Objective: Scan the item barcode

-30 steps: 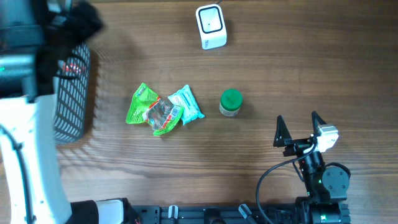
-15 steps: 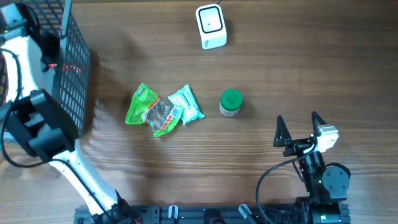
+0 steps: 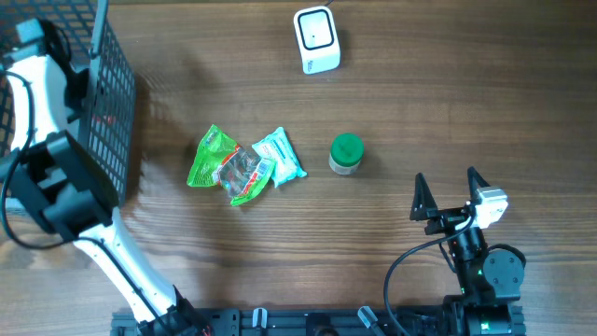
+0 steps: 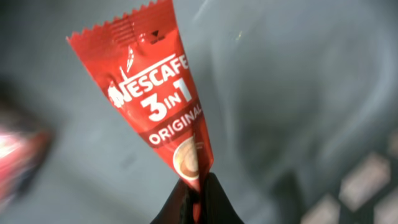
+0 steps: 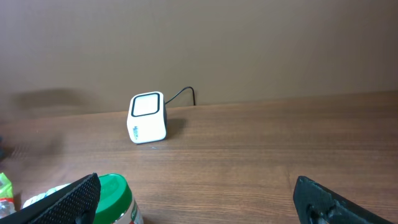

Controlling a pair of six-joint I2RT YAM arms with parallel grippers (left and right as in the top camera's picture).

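Left end effector [image 4: 198, 190] closed since earlier, pinching Nescafe sachet [image 4: 155, 106]; right end effector [image 3: 446, 185] wide open.

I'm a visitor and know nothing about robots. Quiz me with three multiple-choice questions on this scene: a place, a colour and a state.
1. Where is the white scanner relative to the green-lidded jar?
A. apart from it, farther from the robot
B. stacked on its lid
C. touching its side

2. What colour is the sachet pinched in the left tool?
A. blue
B. red
C. yellow

3. How is the right tool?
A. shut on the jar
B. shut, empty
C. open, empty

Answers: 1 A, bare wood separates them; 2 B, its wrapper is plainly red; 3 C, its fingers stand wide apart with nothing between.
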